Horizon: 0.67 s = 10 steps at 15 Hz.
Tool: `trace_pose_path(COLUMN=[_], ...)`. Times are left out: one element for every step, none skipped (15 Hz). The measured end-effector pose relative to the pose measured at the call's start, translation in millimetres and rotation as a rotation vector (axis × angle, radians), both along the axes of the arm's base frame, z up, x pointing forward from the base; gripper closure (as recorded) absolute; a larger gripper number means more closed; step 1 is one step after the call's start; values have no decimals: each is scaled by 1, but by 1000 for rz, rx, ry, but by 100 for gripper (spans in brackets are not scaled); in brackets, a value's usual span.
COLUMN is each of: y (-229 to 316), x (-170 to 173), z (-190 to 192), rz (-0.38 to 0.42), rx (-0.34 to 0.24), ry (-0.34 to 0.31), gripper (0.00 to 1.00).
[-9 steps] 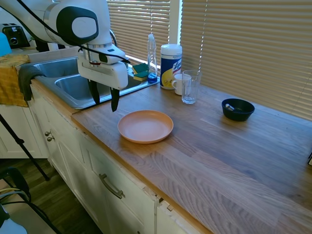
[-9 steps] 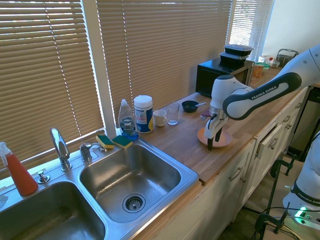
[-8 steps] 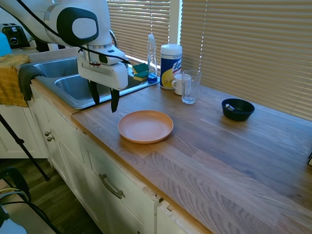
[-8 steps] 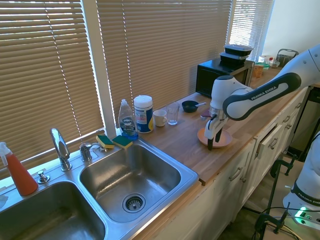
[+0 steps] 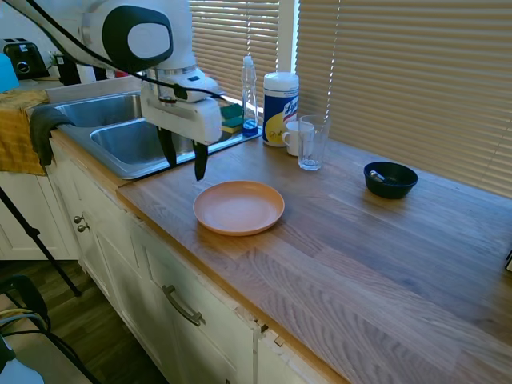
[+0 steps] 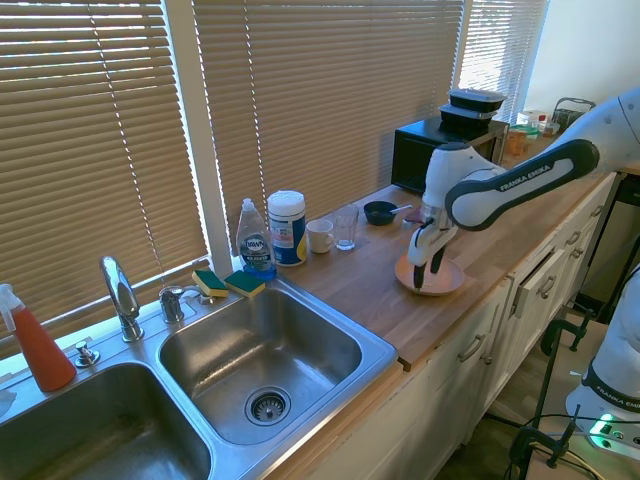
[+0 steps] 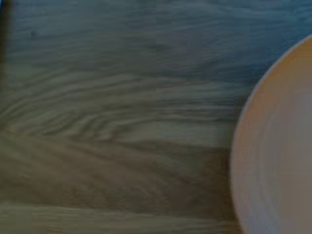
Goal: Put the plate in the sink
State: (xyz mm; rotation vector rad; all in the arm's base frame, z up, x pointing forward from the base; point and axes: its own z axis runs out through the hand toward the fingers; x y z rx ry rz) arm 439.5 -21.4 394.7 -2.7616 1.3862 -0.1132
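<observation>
Peach-orange plate point(image 5: 238, 207) flat on the wooden counter point(image 5: 360, 240), near the front edge, untouched. Just beside its sink-side rim, gripper point(image 5: 185, 157) hanging above the wood, fingers spread apart and pointing down, holding nothing. Reach step by the look of it, grasp not yet made. Next move likely calls for lining the open fingers over the plate's low rim, dropping down and pinching it. Beyond the plate, a glass point(image 5: 312, 142), mug point(image 5: 294, 137) and wipes tub point(image 5: 280, 98). Farther along from the plate, sink point(image 5: 120, 144), basin waiting.
</observation>
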Motion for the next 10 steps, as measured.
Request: trace_pose_path(y=[-16, -31, -47, -66, -87, -109, -129, -149, -165, -178], x=[3, 6, 9, 11, 12, 12, 11, 9, 8, 7], z=[7, 11, 14, 14, 13, 7, -1, -9, -18, -26], rz=[-21, -40, -58, -78, -100, -119, -136, -152, -163, -170], rx=[3, 5, 7, 11, 15, 20, 29, 43, 56, 74], ry=[-9, -16, -20, -20, -14, -5, 7, 19, 26, 31], gripper=[0, 0, 0, 0, 0, 0, 0, 0, 0, 0])
